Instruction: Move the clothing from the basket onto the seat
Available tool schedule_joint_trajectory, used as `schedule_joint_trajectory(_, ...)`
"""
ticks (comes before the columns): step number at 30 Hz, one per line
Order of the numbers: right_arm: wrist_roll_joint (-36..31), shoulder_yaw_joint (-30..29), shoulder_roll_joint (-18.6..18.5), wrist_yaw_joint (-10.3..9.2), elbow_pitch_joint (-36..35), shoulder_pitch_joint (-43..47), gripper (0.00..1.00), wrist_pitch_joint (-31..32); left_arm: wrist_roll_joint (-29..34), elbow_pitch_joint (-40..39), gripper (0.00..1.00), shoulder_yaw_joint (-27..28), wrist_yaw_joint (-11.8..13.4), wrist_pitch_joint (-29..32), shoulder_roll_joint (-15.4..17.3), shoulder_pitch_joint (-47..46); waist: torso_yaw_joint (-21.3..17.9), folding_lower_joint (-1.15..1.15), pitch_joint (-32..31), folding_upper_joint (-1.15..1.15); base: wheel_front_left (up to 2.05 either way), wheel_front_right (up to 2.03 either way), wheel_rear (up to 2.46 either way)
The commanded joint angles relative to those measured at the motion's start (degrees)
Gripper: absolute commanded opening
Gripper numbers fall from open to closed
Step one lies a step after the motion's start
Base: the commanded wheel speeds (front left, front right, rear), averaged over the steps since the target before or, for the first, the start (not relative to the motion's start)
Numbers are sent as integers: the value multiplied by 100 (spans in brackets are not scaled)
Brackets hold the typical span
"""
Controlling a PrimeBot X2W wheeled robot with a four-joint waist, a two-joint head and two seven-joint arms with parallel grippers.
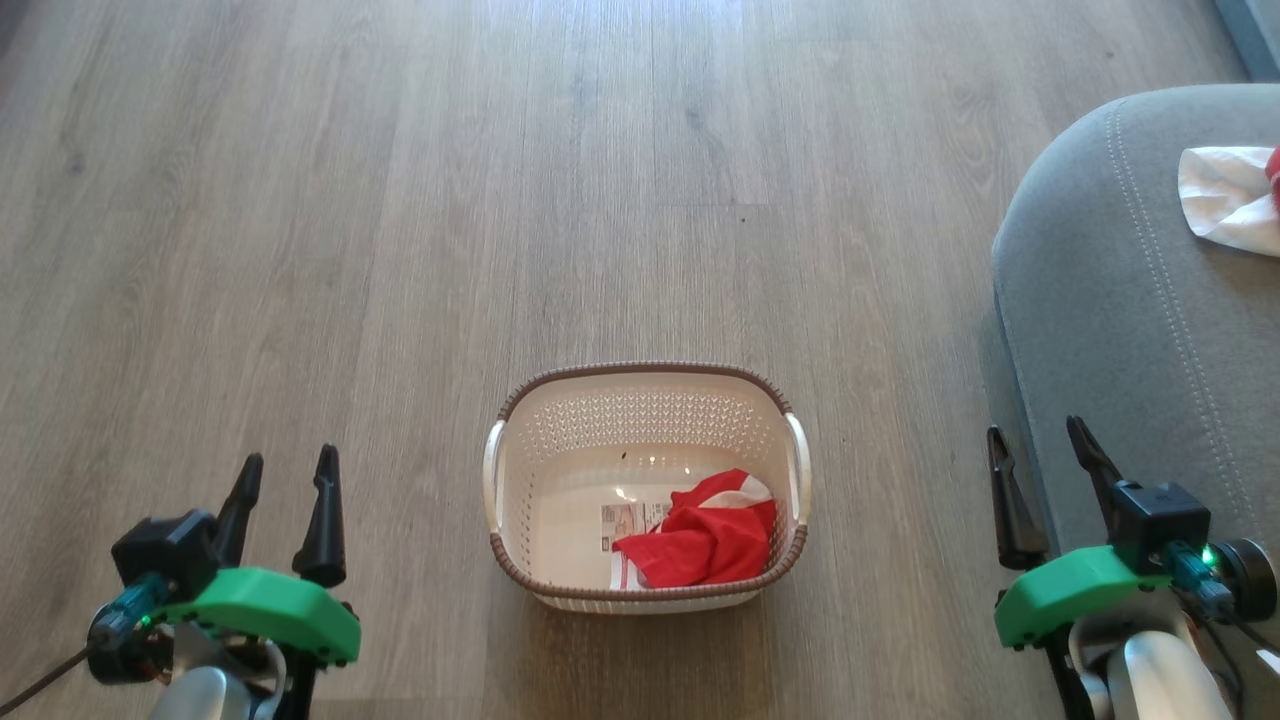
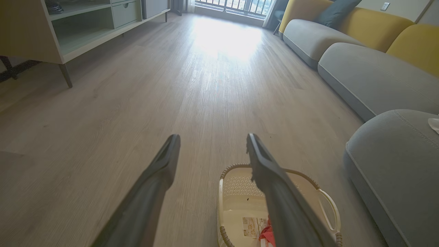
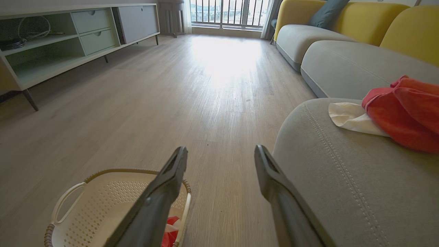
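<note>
The cream basket [image 1: 560,470] stands on the wood floor straight ahead, with a red and white piece of clothing [image 1: 705,540] bunched in its near right corner beside a label sticker. Another red and white garment [image 3: 401,109] lies on the grey seat [image 1: 1120,300] at the right. My left gripper [image 1: 290,470] hangs open at the lower left, well left of the basket. My right gripper [image 1: 1045,445] is open at the lower right, over the seat's near edge. Both hold nothing. The basket [image 2: 240,192] also appears past my left fingers, and the basket [image 3: 103,206] sits left of my right ones.
A long low cabinet [image 3: 68,37] on thin legs lines the left wall. More grey sofa cushions [image 2: 370,79] with yellow backs run along the right. Bare wood floor [image 1: 500,200] stretches ahead toward a bright window.
</note>
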Motion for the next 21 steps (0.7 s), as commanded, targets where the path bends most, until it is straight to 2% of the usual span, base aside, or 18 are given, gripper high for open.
schedule_joint_trajectory(1,18,97,-2,-2,-215,-115,100,-75,47,-134,100,263,-38,-78,62,-107,0,1,-4,0,0,0,0)
schedule_joint_trajectory(21,-40,24,-2,-2,-364,-108,100,-75,225,-32,100,468,-190,-79,-147,-98,50,1,10,0,0,0,0)
